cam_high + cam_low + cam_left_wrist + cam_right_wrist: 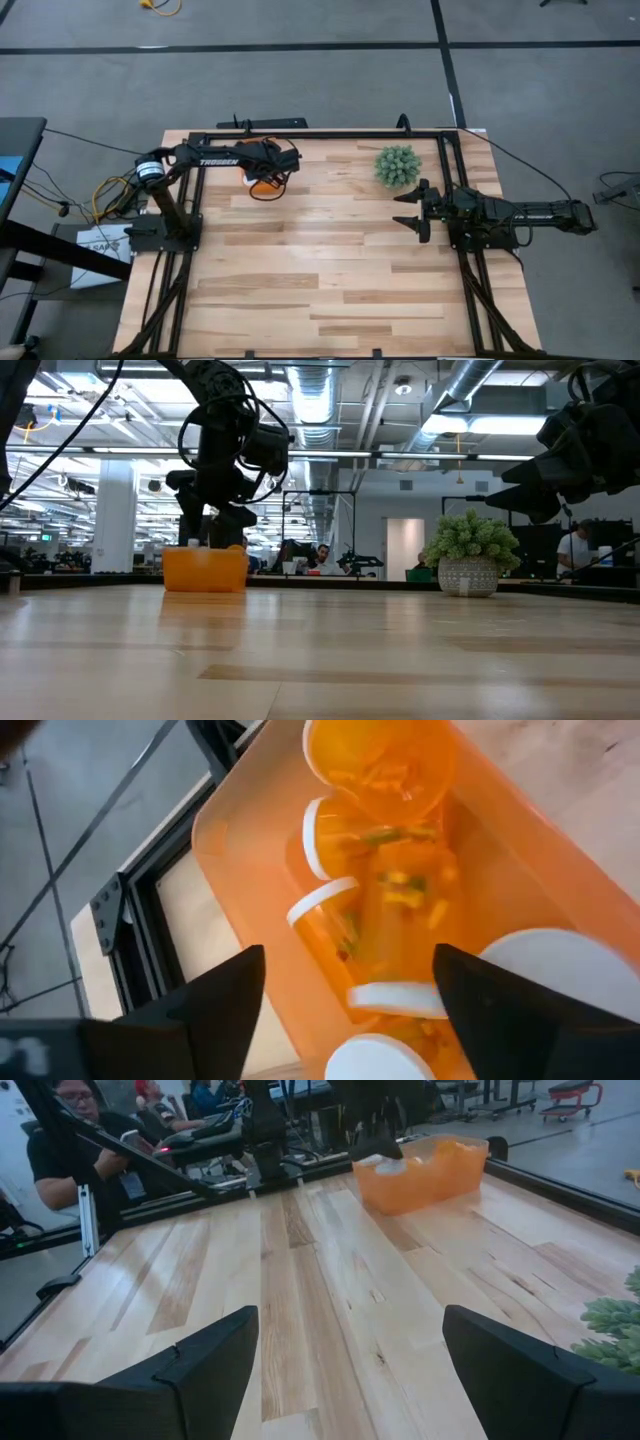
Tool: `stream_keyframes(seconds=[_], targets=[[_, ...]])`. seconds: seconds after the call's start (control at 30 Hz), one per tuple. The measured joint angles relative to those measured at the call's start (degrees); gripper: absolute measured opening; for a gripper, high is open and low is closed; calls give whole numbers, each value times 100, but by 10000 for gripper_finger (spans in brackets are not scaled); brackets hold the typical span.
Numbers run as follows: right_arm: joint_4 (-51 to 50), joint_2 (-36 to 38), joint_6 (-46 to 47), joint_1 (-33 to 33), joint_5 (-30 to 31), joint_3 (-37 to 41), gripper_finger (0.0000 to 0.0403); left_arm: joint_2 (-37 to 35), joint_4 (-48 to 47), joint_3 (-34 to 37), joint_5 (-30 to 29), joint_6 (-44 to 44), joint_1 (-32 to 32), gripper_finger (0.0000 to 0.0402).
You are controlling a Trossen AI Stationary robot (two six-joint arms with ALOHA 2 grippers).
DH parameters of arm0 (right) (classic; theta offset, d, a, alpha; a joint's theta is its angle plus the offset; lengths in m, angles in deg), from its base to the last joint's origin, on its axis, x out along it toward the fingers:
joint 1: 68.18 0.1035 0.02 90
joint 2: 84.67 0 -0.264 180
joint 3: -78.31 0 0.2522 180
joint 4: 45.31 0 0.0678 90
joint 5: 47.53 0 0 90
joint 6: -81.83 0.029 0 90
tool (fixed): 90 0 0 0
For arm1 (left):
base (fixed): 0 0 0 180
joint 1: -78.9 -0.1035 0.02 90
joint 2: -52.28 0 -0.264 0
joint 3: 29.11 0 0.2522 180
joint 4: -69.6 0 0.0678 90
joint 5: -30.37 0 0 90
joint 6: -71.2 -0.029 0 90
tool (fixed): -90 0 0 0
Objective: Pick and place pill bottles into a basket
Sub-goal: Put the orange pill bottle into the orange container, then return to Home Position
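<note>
The orange basket point(262, 184) stands on the table at the far left; it also shows in the low view point(204, 569) and the right wrist view point(425, 1172). Several orange pill bottles with white caps point(385, 920) lie piled inside the basket point(230, 850). My left gripper point(345, 990) hangs open right above the basket point(218, 510), holding nothing. My right gripper point(408, 210) is open and empty over the table's right side, near the green plant.
A green spiky plant in a pot point(397, 165) stands at the far right, close to my right gripper; it shows in the low view point(470, 555). Black frame rails point(300, 135) run along the table's far edge and sides. People sit beyond the table point(90, 1130).
</note>
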Motion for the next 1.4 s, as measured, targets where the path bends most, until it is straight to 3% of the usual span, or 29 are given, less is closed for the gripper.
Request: stream_keyframes(seconds=[0.2, 0.4, 0.7, 0.97, 1.2, 1.4], targets=[[-1, 0, 1, -2, 2, 0, 311, -355, -45, 0, -18, -2, 22, 324], [1, 0, -1, -2, 2, 0, 311, -1040, -38, 0, -413, 1, 438, 337], [1, 0, -1, -1, 0, -2, 311, -2080, 508, 0, -1171, 15, 1961, 338], [1, 0, 0, -1, 0, -1, 311, -2223, 971, 56, -2108, -216, 3508, 338], [1, 0, 0, -1, 0, 0, 311, -2219, 1512, 622, -2432, -74, 4432, 338], [1, 0, 0, -2, 0, -2, 311, -2217, 2583, 1519, -2435, -172, 4967, 338]])
